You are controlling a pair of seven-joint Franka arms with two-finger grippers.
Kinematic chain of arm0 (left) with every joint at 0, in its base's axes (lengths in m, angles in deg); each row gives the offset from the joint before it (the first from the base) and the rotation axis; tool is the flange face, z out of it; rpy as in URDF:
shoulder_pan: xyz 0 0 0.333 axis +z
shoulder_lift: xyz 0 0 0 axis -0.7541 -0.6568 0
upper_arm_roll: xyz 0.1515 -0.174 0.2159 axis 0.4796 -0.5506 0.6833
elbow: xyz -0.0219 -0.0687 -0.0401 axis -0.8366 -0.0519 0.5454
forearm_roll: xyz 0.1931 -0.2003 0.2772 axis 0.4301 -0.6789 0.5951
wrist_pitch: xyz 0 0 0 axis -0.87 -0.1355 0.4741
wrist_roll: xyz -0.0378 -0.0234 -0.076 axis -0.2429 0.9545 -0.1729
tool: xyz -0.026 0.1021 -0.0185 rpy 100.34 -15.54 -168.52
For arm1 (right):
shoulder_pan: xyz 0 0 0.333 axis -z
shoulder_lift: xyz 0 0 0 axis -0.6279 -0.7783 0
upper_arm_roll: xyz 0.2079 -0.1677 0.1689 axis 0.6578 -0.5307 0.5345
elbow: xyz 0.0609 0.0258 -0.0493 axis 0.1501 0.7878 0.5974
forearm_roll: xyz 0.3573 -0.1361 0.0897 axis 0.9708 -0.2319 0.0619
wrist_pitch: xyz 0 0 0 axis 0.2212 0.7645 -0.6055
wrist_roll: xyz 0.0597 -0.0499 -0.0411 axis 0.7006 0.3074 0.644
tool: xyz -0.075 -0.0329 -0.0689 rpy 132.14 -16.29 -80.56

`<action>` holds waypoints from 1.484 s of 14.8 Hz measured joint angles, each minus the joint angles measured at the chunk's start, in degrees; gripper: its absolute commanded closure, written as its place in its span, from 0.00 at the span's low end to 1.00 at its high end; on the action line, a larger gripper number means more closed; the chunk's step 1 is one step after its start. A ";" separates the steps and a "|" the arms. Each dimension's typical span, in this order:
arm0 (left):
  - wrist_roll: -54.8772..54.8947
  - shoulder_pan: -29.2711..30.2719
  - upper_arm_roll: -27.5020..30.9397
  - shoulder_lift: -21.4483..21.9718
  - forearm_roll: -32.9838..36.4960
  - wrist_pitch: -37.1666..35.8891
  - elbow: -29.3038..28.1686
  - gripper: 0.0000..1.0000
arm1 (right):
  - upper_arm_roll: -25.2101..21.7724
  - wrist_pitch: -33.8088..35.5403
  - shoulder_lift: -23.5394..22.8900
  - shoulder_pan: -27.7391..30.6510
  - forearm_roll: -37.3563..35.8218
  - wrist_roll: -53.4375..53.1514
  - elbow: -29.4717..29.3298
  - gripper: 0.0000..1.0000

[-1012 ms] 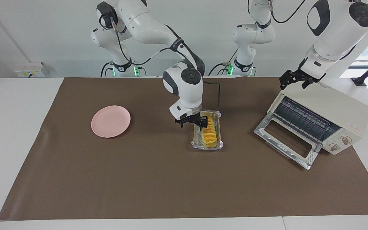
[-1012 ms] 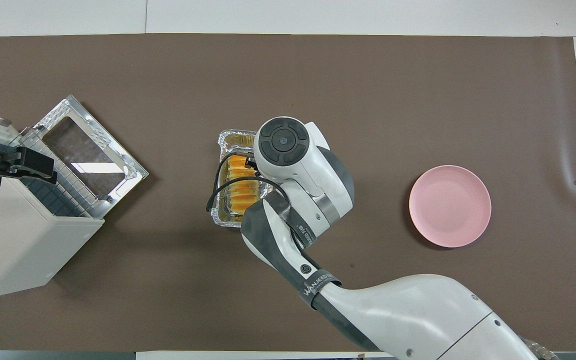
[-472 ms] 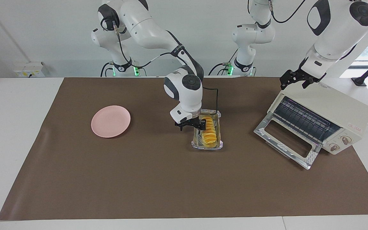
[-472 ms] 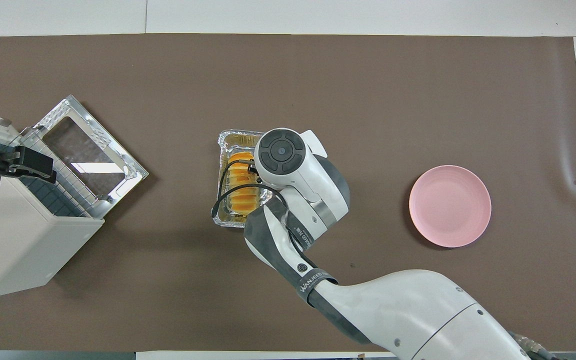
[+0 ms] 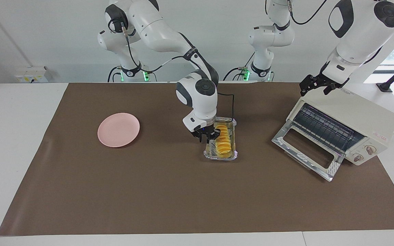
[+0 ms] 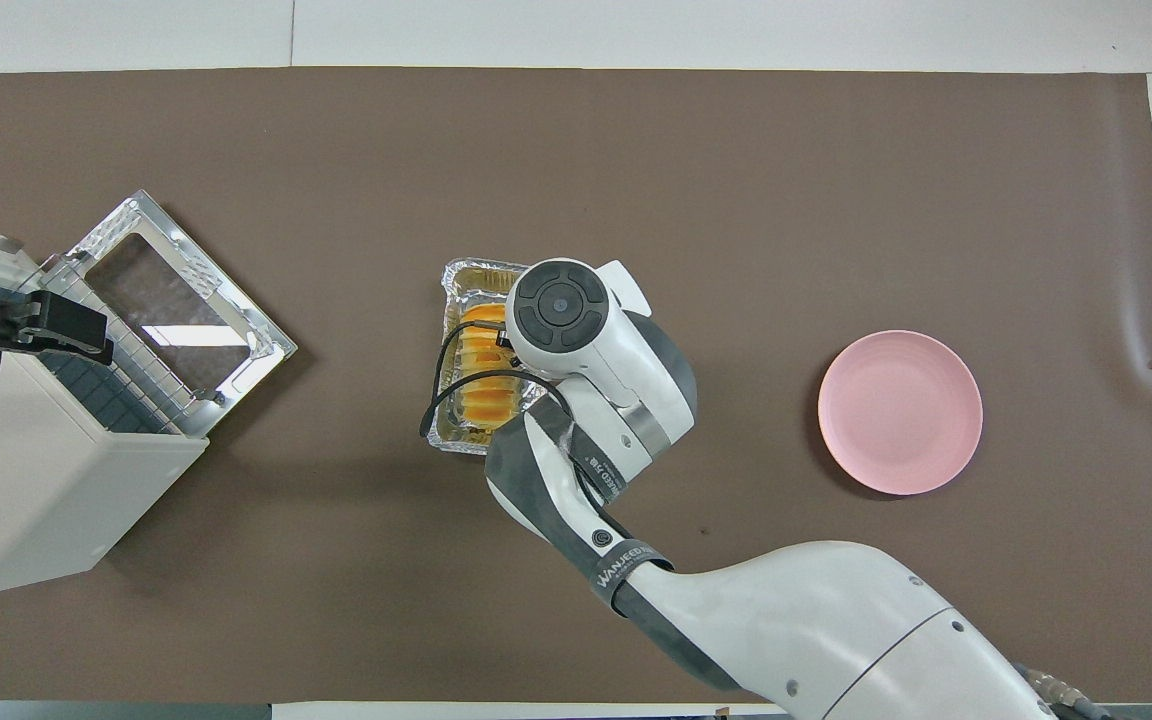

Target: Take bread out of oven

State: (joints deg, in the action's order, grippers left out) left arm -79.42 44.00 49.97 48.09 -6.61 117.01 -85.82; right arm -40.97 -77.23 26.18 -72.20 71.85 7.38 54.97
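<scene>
right hand (image 5: pixel 206 136) lowered and closing beside bread (image 5: pixel 223 142), foil tray (image 5: pixel 233 155) nudged

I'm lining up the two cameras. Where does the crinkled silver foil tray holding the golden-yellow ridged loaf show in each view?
Facing view: the crinkled silver foil tray sits mid-table, between the round pink plate and the cream-white toaster oven.
Overhead view: the tray is mid-picture, partly under the right arm.
Shared landmark: the pink plate, toward the right arm's end of the table.

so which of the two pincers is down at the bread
The right pincer, low over the foil tray at mid-table, right beside the bread. The left pincer is over the top of the oven, away from the bread.
</scene>
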 measured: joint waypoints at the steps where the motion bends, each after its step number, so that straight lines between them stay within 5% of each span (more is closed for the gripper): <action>1: 0.00 0.00 0.00 0.00 0.00 0.01 0.00 0.00 | 0.00 -0.08 0.00 -0.03 0.00 0.00 -0.04 1.00; 5: 0.00 0.00 0.00 0.00 0.00 0.03 0.00 0.00 | -0.17 0.79 0.06 0.34 0.00 0.00 -1.54 1.00; 9: 0.00 0.00 0.00 0.00 0.00 0.06 0.02 0.00 | -0.68 9.86 0.29 4.05 0.00 3.36 -7.92 1.00; 14: 0.00 0.00 0.00 0.00 0.00 0.07 0.02 0.00 | -0.83 16.31 0.41 15.92 0.01 23.35 -14.08 1.00; 22: 0.00 0.01 0.05 0.00 0.00 0.08 0.02 0.00 | -0.80 12.84 -1.79 32.06 4.20 51.64 -14.06 1.00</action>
State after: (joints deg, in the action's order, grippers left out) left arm -79.41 44.01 50.02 48.09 -6.61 117.09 -85.80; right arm -41.77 -64.40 24.39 -40.14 76.04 59.03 40.91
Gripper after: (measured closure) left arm 0.000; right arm 0.987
